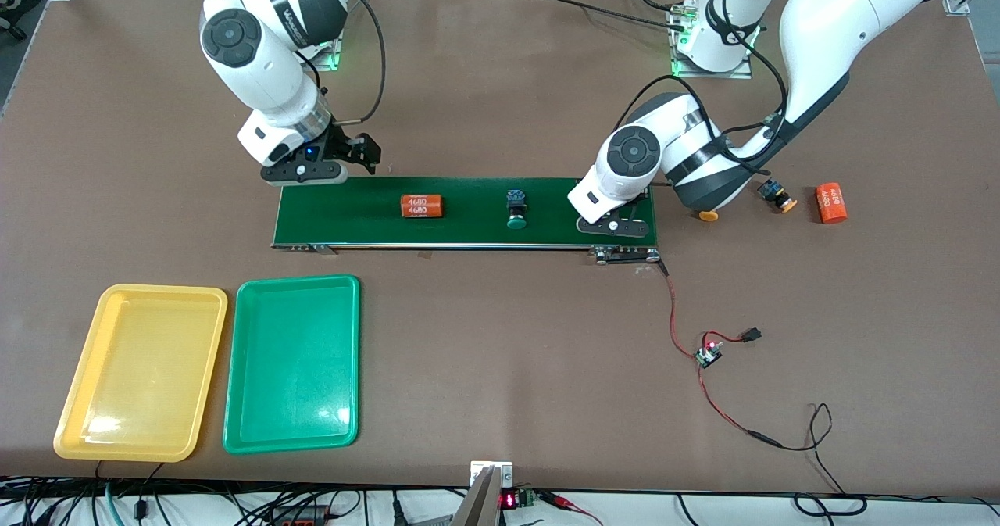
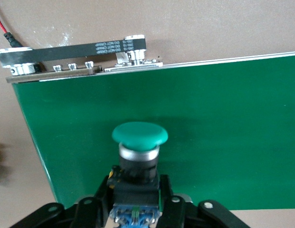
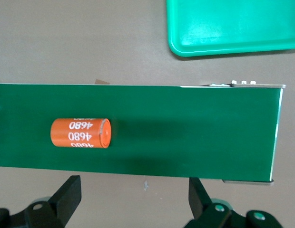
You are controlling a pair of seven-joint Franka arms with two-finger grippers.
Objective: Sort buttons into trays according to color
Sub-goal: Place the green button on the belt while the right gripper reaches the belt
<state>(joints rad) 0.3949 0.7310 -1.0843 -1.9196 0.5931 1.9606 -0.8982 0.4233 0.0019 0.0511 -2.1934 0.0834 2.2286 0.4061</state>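
Observation:
A green-capped button (image 2: 139,134) lies on the dark-green belt (image 2: 209,133) at the left arm's end, between the fingers of my left gripper (image 2: 135,190). The fingers flank its black body, with a thin gap on one side. In the front view the left hand (image 1: 617,225) hides it. A second green button (image 1: 516,209) lies mid-belt. An orange-capped button (image 1: 777,196) lies on the table past that belt end, and an orange cap (image 1: 708,215) shows under the left arm. My right gripper (image 3: 133,199) hangs open and empty over the table beside the belt's other end (image 1: 332,168). The yellow tray (image 1: 164,290) and the green tray (image 1: 293,362) are empty.
An orange "4680" cylinder (image 1: 422,205) lies on the belt toward the right arm's end, and another (image 1: 830,202) lies on the table beside the orange button. Red and black wires with a small board (image 1: 709,354) trail from the belt's motor end toward the front camera.

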